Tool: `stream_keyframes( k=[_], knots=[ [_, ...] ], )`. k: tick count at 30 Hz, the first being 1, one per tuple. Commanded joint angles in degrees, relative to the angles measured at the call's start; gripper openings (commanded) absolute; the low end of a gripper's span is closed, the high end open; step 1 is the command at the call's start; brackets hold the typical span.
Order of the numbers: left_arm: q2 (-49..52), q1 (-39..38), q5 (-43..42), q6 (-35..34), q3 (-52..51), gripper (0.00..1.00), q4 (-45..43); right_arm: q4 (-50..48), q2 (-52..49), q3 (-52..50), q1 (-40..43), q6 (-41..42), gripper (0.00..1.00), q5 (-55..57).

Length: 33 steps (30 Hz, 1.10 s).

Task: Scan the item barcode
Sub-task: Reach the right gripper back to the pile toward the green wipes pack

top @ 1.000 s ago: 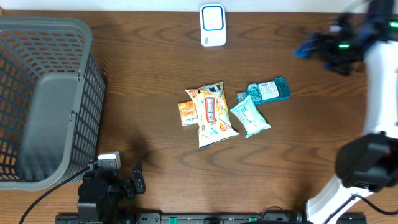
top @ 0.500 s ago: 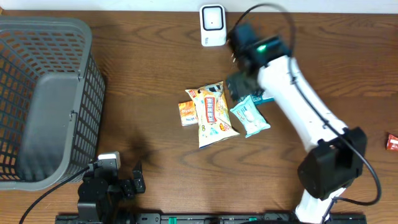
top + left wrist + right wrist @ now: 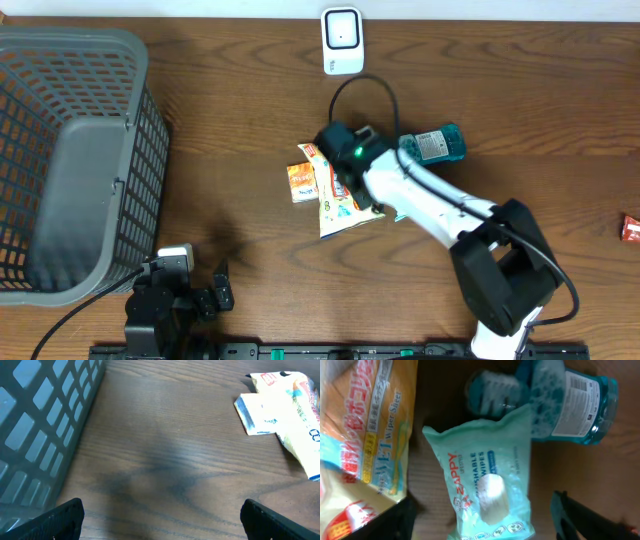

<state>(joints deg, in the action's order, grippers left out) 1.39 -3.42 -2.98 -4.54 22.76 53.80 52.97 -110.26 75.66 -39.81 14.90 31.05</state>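
1. Right gripper (image 3: 482, 510): jaws wide apart, nothing held. In the wrist view, one finger sits on each side of the wipes (image 3: 485, 485).
2. Wipes lie flat mid-table, between yellow bag (image 3: 365, 435) and blue bottle (image 3: 575, 405).
3. Left gripper (image 3: 162, 510): fully open, empty, raised over table (image 3: 150, 460) beside basket (image 3: 40, 420).
4. Scanner (image 3: 341, 40) is at the far edge, well apart from the wipes.

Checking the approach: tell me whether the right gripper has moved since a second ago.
Yes. Overhead, the right gripper swung left from the far right table edge to below the white scanner, over the yellow packet.
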Motion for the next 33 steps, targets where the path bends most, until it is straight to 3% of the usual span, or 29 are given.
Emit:
stream_keyframes(
  k=[1,21,26,29,32,33],
  knots=[
    [-0.04,0.24,0.48,-0.5,-0.22,1.0,0.15,-3.54,-0.66,-3.74,-2.08,1.4,0.75,9.55],
    [-0.04,0.24,0.48,-0.48,-0.22,1.0,0.15,-10.21,-5.46,-9.03,-2.64,1.64,0.56,15.43],
    [-0.04,0.24,0.48,-0.48,-0.22,1.0,0.15,-9.09,-11.89,-9.03,-2.89,3.23,0.44,17.05],
    [-0.04,0.24,0.48,-0.5,-0.22,1.0,0.15,-6.19,-15.13,-9.03,-3.06,8.52,0.37,21.62],
    [-0.04,0.24,0.48,-0.5,-0.22,1.0,0.15,-4.7,-16.41,-9.03,-3.04,11.32,0.15,22.21],
    [-0.04,0.24,0.48,-0.5,-0.22,1.0,0.15,-4.72,-16.41,-9.03,-3.04,11.32,0.11,21.46]
  ],
)
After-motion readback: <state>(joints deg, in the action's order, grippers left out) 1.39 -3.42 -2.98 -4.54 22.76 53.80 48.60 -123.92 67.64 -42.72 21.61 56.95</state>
